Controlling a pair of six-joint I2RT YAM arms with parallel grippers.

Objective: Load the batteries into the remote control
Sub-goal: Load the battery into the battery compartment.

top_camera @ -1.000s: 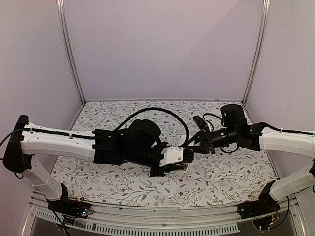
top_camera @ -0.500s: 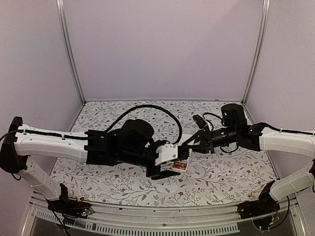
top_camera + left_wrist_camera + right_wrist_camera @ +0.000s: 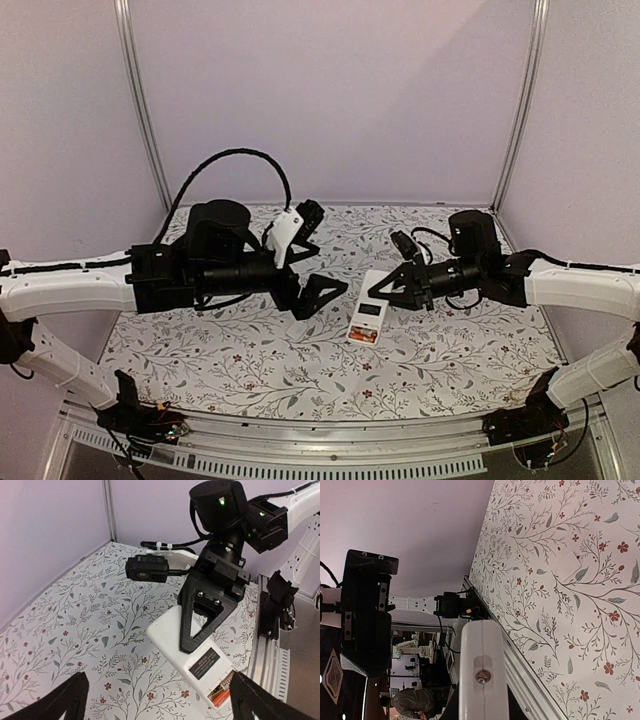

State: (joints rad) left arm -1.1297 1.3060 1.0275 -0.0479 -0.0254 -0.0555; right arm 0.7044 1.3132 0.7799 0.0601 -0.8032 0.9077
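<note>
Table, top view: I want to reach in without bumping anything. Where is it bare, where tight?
Bare: the near strip of the table in front of the remote control, and the far middle along the back wall. Tight: the centre, where the right pincer grips the remote's far end and the open left pincer hangs beside it.

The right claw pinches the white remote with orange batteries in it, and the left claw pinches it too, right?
Not quite. The left gripper is wide open, touching nothing, as the top external view shows. The right gripper does pinch the slim white rectangular remote control, with the thin orange-red batteries in its near end.
</note>
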